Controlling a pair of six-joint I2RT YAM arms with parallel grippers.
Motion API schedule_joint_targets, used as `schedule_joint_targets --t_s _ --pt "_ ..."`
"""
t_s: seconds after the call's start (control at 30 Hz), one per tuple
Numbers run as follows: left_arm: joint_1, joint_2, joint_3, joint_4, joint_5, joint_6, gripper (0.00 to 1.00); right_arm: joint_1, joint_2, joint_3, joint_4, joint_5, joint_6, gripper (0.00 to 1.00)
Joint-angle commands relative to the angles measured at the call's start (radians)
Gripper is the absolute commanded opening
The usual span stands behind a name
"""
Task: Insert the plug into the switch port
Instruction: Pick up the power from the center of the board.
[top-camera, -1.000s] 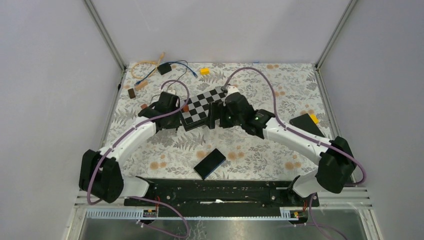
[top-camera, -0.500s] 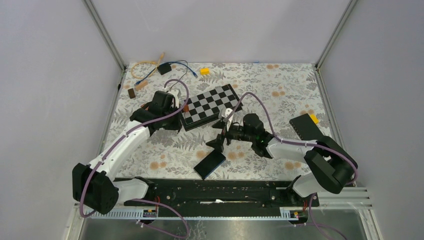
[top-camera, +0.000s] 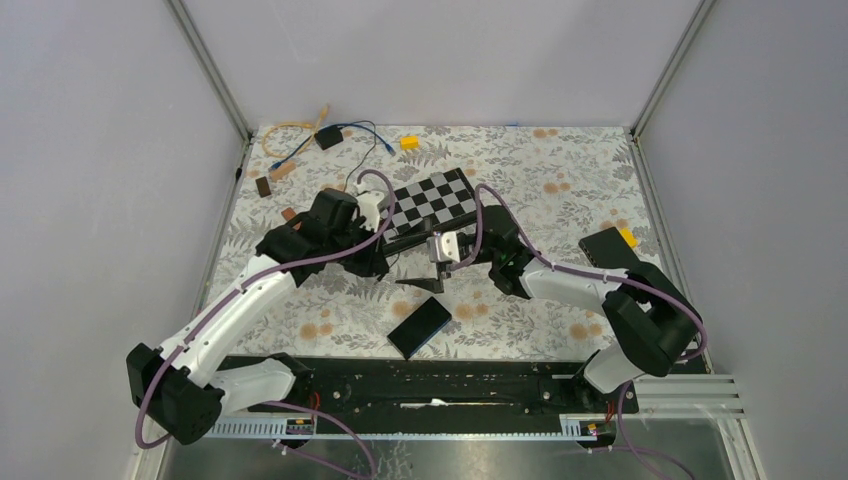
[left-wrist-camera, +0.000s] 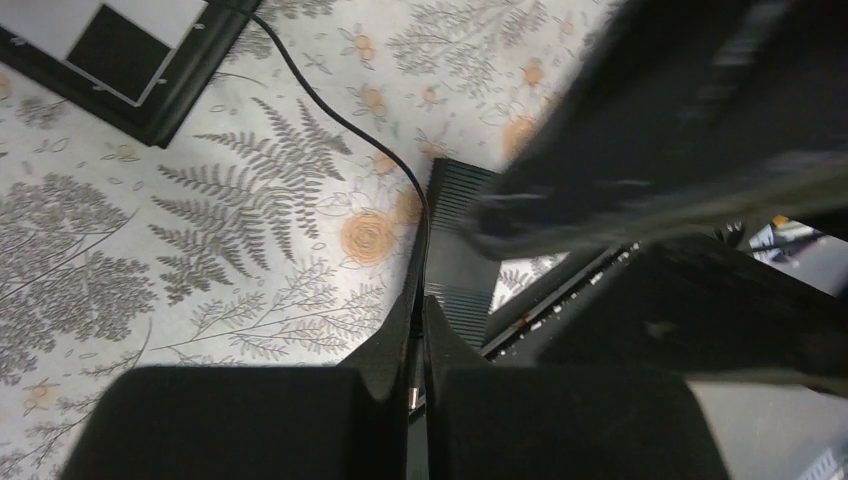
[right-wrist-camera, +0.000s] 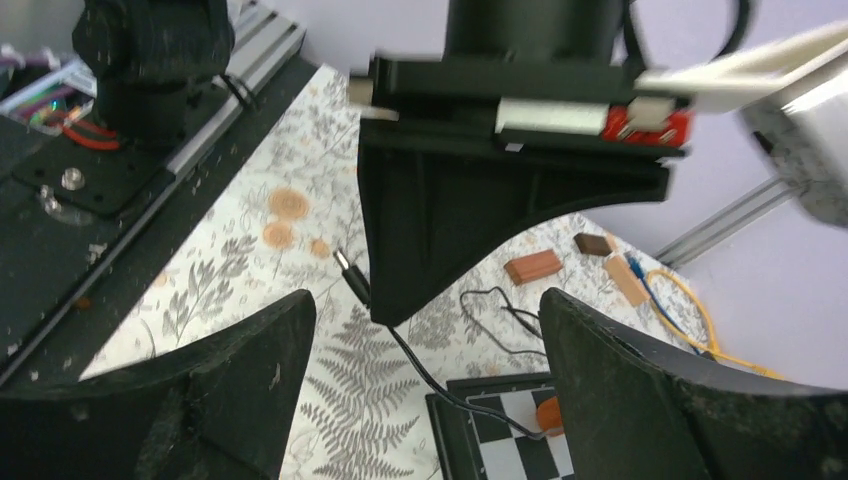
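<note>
My left gripper (left-wrist-camera: 418, 300) is shut on the plug (left-wrist-camera: 412, 395), whose small silver tip shows between the fingers. Its thin black cable (left-wrist-camera: 330, 115) trails back over the floral cloth to the checkered board (top-camera: 425, 205). The switch (top-camera: 420, 327), a flat black slab, lies near the front edge; in the left wrist view its ribbed end (left-wrist-camera: 460, 250) shows just beyond the fingertips. My right gripper (right-wrist-camera: 425, 330) is open and faces the left gripper (right-wrist-camera: 430, 240) head-on, with the plug (right-wrist-camera: 345, 262) sticking out between the wide fingers. From above, the two grippers (top-camera: 385, 262) (top-camera: 425, 272) nearly meet behind the switch.
A second black device (top-camera: 612, 250) with a yellow part lies at the right. Brown blocks (right-wrist-camera: 532, 266) (right-wrist-camera: 593, 243), a yellow cable (right-wrist-camera: 690, 310), a small black box (top-camera: 328, 139) with a blue cable and a yellow block (top-camera: 409, 143) sit at the back. An orange piece (right-wrist-camera: 548, 412) rests on the board.
The right arm left the checkered board, came nearer and turned to face the left gripper. The left gripper carried the plug right and toward the front, still behind the switch.
</note>
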Motion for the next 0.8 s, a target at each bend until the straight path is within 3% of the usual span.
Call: schedule_joint_targets --t_s 0.0,0.27,0.77 --pt "-0.043 -0.003 0.062 -0.012 0.062 0.028 0.0 0.012 0.013 0.049 -0.154 -0.026 -0.23 0.88" --pt "-0.065 -0.001 0.068 -0.015 0.076 0.031 0.0 0.022 0.014 0.068 -0.297 0.012 -0.349 0.77" --pt "-0.077 0.006 0.082 -0.024 0.064 0.037 0.0 0.05 0.037 0.087 -0.403 0.055 -0.435 0.33"
